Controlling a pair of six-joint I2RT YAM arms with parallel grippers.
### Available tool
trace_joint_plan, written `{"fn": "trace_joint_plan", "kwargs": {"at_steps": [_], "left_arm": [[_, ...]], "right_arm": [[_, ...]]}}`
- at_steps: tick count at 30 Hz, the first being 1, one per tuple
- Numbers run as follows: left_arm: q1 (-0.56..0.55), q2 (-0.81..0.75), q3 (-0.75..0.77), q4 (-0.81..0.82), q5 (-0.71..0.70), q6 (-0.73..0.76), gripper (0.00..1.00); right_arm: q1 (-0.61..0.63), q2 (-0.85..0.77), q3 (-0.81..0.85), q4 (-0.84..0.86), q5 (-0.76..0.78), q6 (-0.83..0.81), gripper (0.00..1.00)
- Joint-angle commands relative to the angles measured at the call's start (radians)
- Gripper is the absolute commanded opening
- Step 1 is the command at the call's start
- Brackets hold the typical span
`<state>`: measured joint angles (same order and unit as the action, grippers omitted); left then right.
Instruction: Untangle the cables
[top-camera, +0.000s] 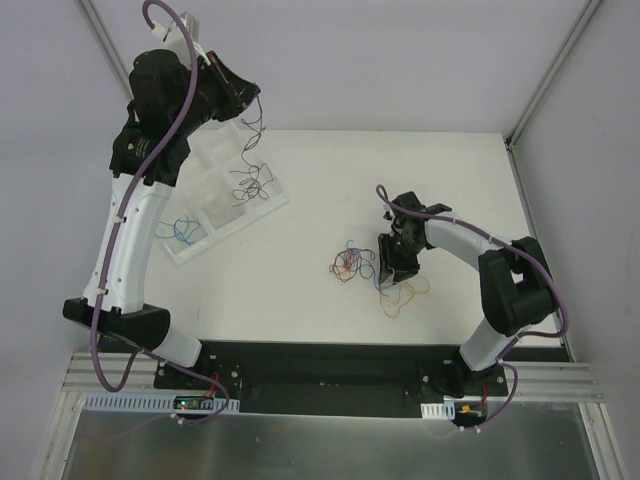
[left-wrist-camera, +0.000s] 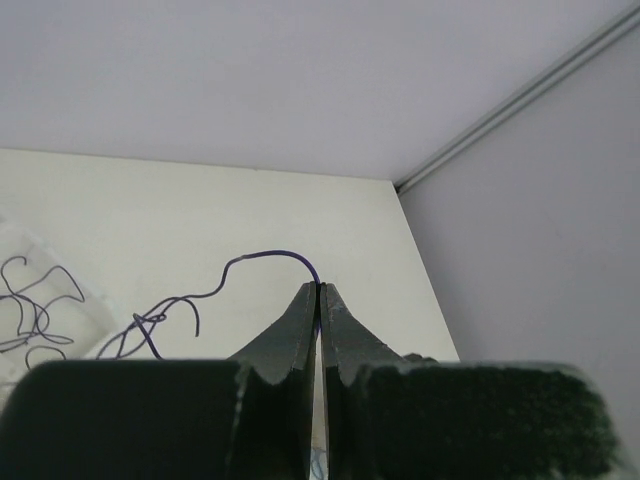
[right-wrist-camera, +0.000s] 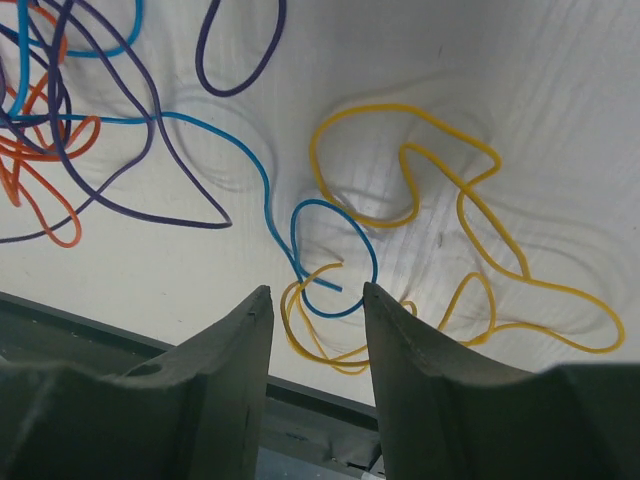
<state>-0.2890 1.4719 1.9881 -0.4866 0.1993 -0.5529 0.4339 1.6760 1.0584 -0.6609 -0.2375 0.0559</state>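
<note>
Here, left gripper clamps one purple wire; right gripper partly open, empty, one yellow wire at 1 o'clock.

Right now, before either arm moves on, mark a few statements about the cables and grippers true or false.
The left gripper is shut on a purple cable. True.
The right gripper is clamped on the yellow cable. False: it is open, gripping nothing.
A blue cable lies in the clear tray. True.
The yellow cable lies in the tray. False: it lies on the table by the right gripper.
</note>
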Motion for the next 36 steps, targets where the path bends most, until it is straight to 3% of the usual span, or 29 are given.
{"fn": "trace_joint_plan", "kwargs": {"at_steps": [1, 12, 21, 30, 36], "left_arm": [[0.045, 0.059, 0.096, 0.071, 0.020, 0.027, 0.00], [0.131, 0.182, 0.235, 0.097, 0.084, 0.004, 0.00], [0.185, 0.223, 0.245, 0.117, 0.112, -0.018, 0.00], [0.244, 0.268, 0.083, 0.183, 0.163, -0.044, 0.00], [0.274, 0.378, 0.029, 0.238, 0.245, -0.079, 0.00]], "right_arm": [[0.000, -0.071, -0.011, -0.034, 0.015, 0.002, 0.44], [-0.017, -0.070, 0.000, -0.052, 0.027, -0.011, 0.44], [-0.032, -0.056, 0.014, -0.065, 0.032, -0.016, 0.44], [-0.040, -0.048, 0.020, -0.072, 0.033, -0.019, 0.44], [-0.044, -0.042, 0.025, -0.077, 0.037, -0.019, 0.44]]}}
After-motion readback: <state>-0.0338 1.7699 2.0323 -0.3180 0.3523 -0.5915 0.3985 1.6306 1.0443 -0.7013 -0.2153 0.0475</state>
